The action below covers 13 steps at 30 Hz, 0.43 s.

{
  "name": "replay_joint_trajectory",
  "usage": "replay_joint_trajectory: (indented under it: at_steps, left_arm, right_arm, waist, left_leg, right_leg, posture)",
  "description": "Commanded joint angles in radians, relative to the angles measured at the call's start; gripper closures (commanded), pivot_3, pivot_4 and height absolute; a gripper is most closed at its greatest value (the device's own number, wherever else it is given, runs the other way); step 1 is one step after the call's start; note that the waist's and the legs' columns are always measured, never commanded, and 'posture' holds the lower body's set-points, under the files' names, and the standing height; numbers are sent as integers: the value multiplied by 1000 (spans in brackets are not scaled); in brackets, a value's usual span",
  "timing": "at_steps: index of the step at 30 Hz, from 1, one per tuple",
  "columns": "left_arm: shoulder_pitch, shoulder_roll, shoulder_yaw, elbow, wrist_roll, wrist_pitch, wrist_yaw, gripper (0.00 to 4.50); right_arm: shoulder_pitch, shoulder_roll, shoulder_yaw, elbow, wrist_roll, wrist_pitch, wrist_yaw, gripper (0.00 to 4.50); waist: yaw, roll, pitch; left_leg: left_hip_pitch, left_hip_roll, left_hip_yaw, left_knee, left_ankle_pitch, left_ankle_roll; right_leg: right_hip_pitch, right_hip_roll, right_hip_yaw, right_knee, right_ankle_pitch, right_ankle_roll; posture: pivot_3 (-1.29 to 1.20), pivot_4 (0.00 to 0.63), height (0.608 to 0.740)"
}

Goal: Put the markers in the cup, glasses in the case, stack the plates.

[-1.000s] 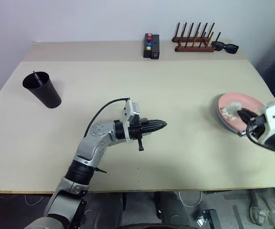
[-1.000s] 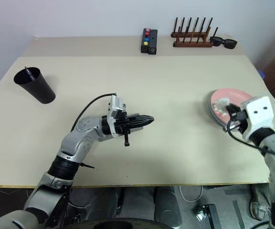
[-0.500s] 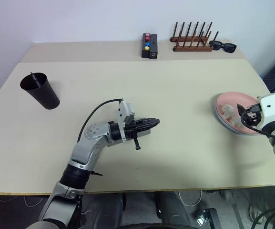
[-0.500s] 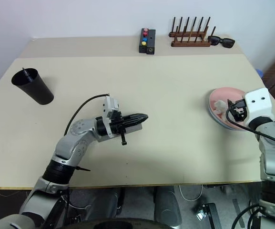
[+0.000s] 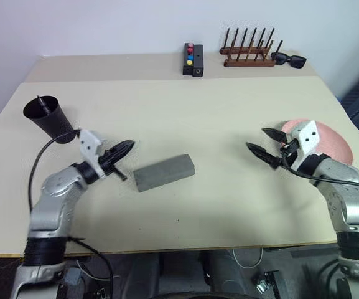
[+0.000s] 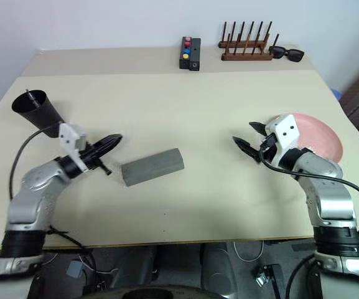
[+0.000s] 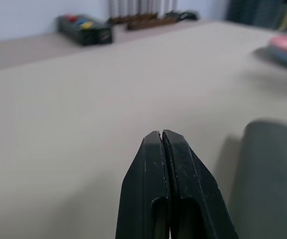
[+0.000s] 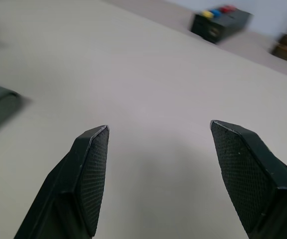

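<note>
Cup: at the far left of the counter (image 5: pixel 185 112) we see the black cup (image 5: pixel 48 118), tilted, with a marker (image 5: pixel 41 100) poking up inside it.
Left tool: our left tool (image 5: pixel 124 148) sits just right of the cup, fingers pressed together, holding nothing.
Case: the grey case (image 5: pixel 164 172) lies closed just right of that tool, apart from it, nothing between them.
Back edge: we note a black box with coloured buttons (image 5: pixel 193 60), a wooden peg rack (image 5: pixel 249 55) and black sunglasses (image 5: pixel 289 60), well apart from both arms.
Right tool: our right tool (image 5: pixel 264 142) is spread wide and empty, pointing toward the case over bare counter.
Plates: the pink plate (image 5: pixel 331 140) lies at the far right, partly hidden behind our right wrist.
</note>
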<state>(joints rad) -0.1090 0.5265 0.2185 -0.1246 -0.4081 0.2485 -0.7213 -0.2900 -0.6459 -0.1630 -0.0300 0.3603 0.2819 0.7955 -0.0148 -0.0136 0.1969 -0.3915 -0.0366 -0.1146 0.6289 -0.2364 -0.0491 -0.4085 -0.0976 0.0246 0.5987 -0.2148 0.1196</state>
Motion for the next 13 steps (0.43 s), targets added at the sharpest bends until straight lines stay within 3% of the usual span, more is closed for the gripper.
replay_joint_trajectory:
  at_steps: [1,13]
  left_arm:
    - [62,19,74,-100,-12,-1,39,4500]
    - [173,13,120,-197,-21,17,122,4500]
  right_arm:
    - [-61,12,18,66,-2,-33,33,1204]
    - [-193,53,87,236,-37,-97,106,1204]
  waist:
    - [4,0,0]
    - [0,0,0]
  left_leg:
    - [0,0,0,0,0,0]
    - [0,0,0,-1,0,0]
  right_leg:
    - [0,0,0,0,0,0]
    - [-1,0,-1,1,0,0]
  posture:
    - [0,150,739]
    - [0,150,739]
